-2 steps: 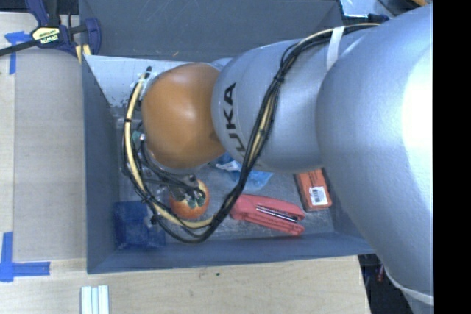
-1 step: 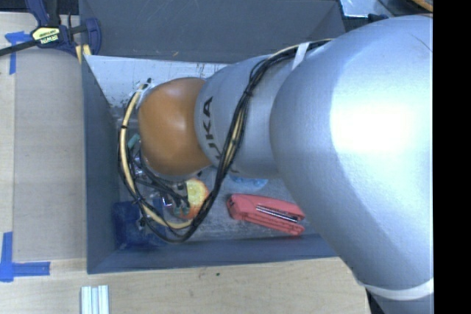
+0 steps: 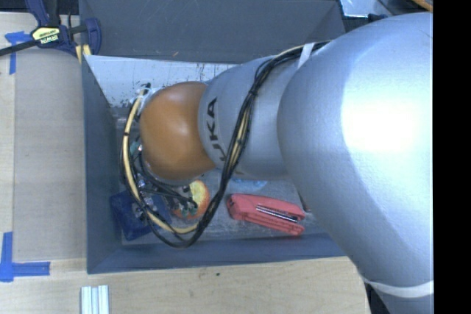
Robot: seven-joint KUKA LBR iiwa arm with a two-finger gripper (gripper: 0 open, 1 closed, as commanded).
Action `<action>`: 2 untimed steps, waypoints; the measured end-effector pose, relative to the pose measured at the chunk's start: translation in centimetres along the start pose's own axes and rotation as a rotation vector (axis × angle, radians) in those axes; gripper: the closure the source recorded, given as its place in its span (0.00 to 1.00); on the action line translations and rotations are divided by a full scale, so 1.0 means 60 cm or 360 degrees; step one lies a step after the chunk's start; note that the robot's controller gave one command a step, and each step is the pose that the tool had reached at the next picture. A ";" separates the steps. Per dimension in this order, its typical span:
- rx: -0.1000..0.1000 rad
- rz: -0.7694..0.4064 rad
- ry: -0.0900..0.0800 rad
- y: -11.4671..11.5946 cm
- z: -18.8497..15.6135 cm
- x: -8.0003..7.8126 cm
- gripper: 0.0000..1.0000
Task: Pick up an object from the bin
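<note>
**Item 1. Arm** (image 3: 353, 136). Silver and bulky, the thing nearest the eye. It comes in from the right and hides the right half of the bin (image 3: 96, 158).

**Item 2. Orange cover** (image 3: 173, 132). Rounded and glossy, fixed on the wrist. It serves as the landmark for every entry below.

**Item 3. Gripper** (image 3: 160, 196). Dark metalwork directly below the orange cover, low in the bin, wreathed in cable loops (image 3: 129, 158) of yellow and black. From where I stand I cannot tell whether it is wide, narrow or holding anything.

**Item 4. Yellow-and-orange thing** (image 3: 195, 196). Just below and right of the orange cover, close against the gripper's metalwork. It is small and rounded, with a touch of green. It is the likeliest target, though I cannot tell whether it is touched.

**Item 5. Blue thing** (image 3: 129, 217). Below and left of the orange cover, in the bin's corner. Dark and lumpy, possibly cloth.

**Item 6. Red flat thing** (image 3: 266, 214). Below and well right of the orange cover, lying flat on the floor. It is long, with a metal strip along its top, and lies apart from the gripper.

**Hazards, as judged.**
- The small rounded piece may roll or squirt aside if it is pinched off-centre.
- The blue thing lies near enough to be caught as well, or shoved harder into the corner.
- The hanging cable loops could snag either item on the way up.
</note>
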State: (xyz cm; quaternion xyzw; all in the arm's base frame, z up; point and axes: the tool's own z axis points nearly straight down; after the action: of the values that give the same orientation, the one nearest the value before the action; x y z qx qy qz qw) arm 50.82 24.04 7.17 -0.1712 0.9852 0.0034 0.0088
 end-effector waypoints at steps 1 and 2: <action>0.0000 0.0001 0.0000 0.000 -0.001 0.000 1.00; 0.0002 0.0001 0.0016 0.000 -0.048 0.005 1.00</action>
State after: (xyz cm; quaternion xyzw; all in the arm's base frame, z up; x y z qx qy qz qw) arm 50.52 23.89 10.05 -0.1709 0.9853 0.0019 0.0041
